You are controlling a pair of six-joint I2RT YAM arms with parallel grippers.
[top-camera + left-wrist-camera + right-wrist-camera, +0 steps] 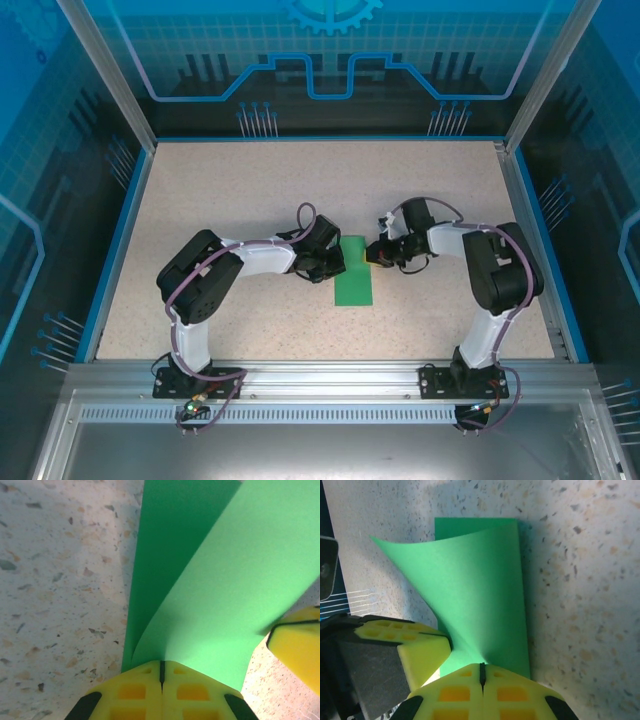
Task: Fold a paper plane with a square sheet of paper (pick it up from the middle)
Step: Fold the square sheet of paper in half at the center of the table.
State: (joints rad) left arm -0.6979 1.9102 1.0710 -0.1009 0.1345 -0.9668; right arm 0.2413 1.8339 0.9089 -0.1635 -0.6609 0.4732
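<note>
Speckled beige desk (230, 190) with a blue border, walled in by blue printed panels (330, 60); an aluminium rail (320, 375) runs along the near edge. Left arm (215, 270) and right arm (500, 265) are bolted to that rail, and both bend inward to meet at mid-desk. The square sheet of paper (354, 283) lies between them near the centre of the desk. It is bright green and, from the top camera, reads as a narrow upright rectangle, its far end tucked between the two wrists. In the wrist views it is doubled over: the lower layer lies flat on the desk and the upper layer (225, 590) lifts off it in a curved flap. Left gripper (338, 262) sits at the sheet's left edge, its yellow fingers pressed together on the green paper, which runs into the seam between them (161, 672). Right gripper (375, 252) is at the right edge, jaws likewise closed and pinching the sheet where the raised flap (480, 590) narrows down to its tips (481, 675). The two grippers are very near each other; each wrist view catches a yellow finger of the other one just beside the paper.
</note>
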